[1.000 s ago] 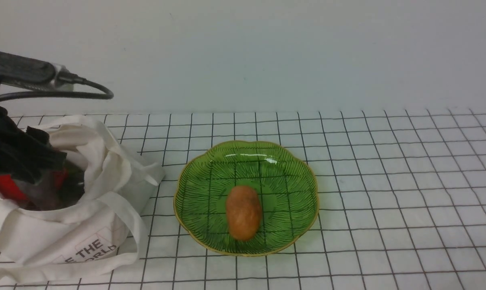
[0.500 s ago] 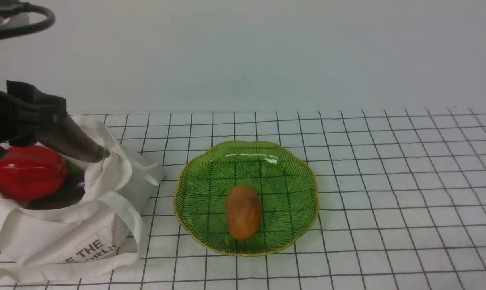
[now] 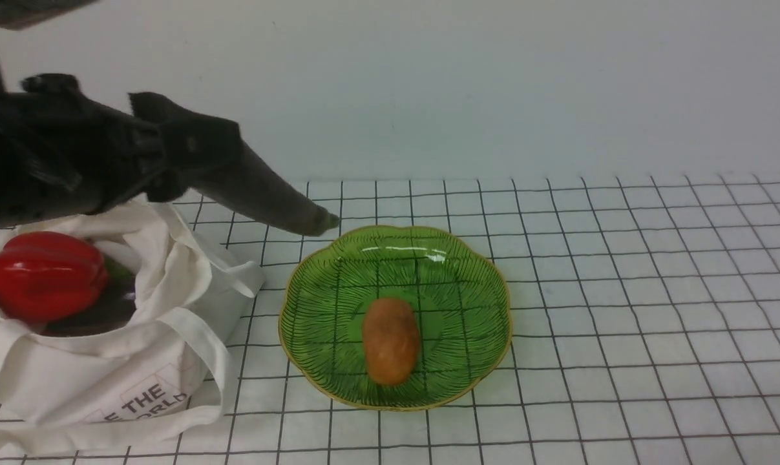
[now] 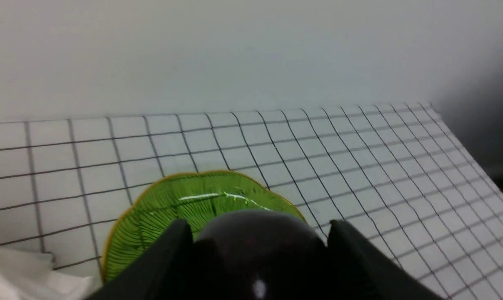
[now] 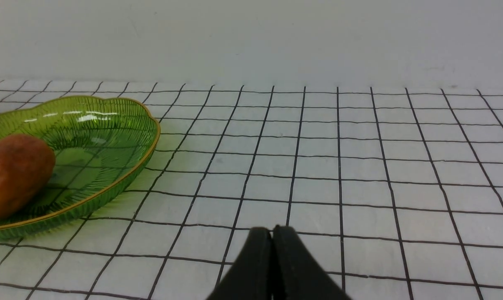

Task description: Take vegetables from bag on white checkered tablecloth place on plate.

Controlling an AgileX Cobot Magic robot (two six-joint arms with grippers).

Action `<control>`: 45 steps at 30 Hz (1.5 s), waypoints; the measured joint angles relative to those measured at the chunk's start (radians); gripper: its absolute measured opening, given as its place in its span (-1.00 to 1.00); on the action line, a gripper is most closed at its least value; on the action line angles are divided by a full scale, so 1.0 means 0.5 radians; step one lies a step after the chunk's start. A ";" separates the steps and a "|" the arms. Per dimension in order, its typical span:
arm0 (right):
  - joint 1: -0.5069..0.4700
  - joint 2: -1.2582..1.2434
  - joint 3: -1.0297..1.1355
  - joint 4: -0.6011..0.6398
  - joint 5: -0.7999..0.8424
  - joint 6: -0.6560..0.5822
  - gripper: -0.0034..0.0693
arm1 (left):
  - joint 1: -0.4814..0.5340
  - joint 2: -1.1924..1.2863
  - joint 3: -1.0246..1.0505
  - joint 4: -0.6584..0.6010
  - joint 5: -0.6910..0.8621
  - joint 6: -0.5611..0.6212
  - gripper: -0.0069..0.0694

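Note:
My left gripper point(image 3: 170, 145) is shut on the dark purple eggplant point(image 3: 267, 200) and holds it in the air, its tip over the far left rim of the green plate point(image 3: 467, 278). In the left wrist view the eggplant point(image 4: 259, 254) fills the space between my fingers point(image 4: 355, 250), with the plate point(image 4: 159, 212) below. The orange-brown potato point(image 3: 391, 340) lies in the plate. The red bell pepper point(image 3: 44, 274) sits in the open canvas bag point(image 3: 105, 374) at the left. My right gripper point(image 5: 271, 233) is shut and empty, low over the checkered tablecloth point(image 5: 339, 166), right of the plate point(image 5: 122, 125).
A plain pale wall point(image 3: 428, 84) stands behind the table. The bag's straps point(image 3: 196, 336) trail on the cloth next to the plate's left rim. The cloth's right edge point(image 4: 464, 137) shows in the left wrist view.
My left gripper has lifted the eggplant out of the bag and carried it up and to the right, towards the plate. The pepper stays in the bag.

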 joint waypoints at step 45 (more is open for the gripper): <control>0.000 0.000 0.000 0.000 0.000 -0.007 -0.94 | -0.103 1.017 -0.007 -1.290 -0.381 1.848 0.80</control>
